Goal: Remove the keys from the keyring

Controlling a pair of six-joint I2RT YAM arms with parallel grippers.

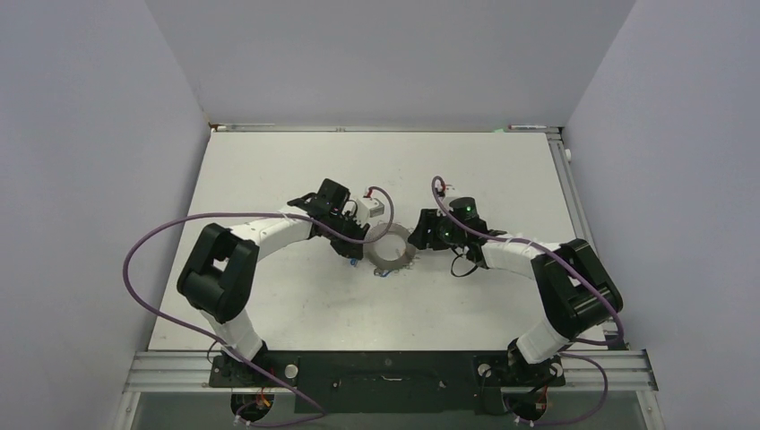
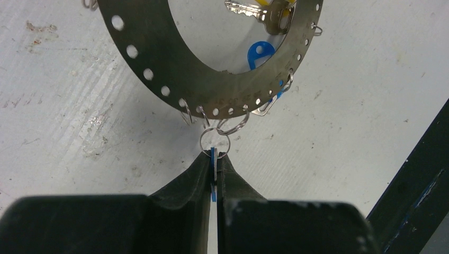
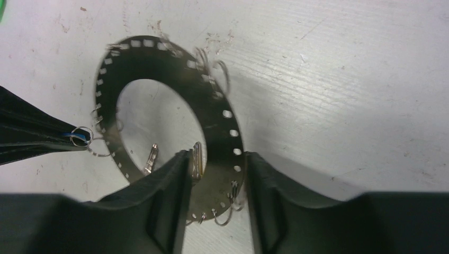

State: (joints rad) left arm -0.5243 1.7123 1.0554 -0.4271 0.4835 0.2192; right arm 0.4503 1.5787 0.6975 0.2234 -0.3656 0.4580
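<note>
Left gripper [image 2: 214, 160] clamps blue tag [image 2: 213, 194] at keyring [image 2: 159, 63] rim. Right gripper [image 3: 217, 159] part-open astride keyring band. Keys [image 2: 251, 9] still attached.

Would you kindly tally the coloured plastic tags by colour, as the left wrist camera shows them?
Blue tags: 2, one clamped in the left gripper, one seen through the keyring.
Yellow tags: 1, cut off by the top edge.
Total: 3
</note>
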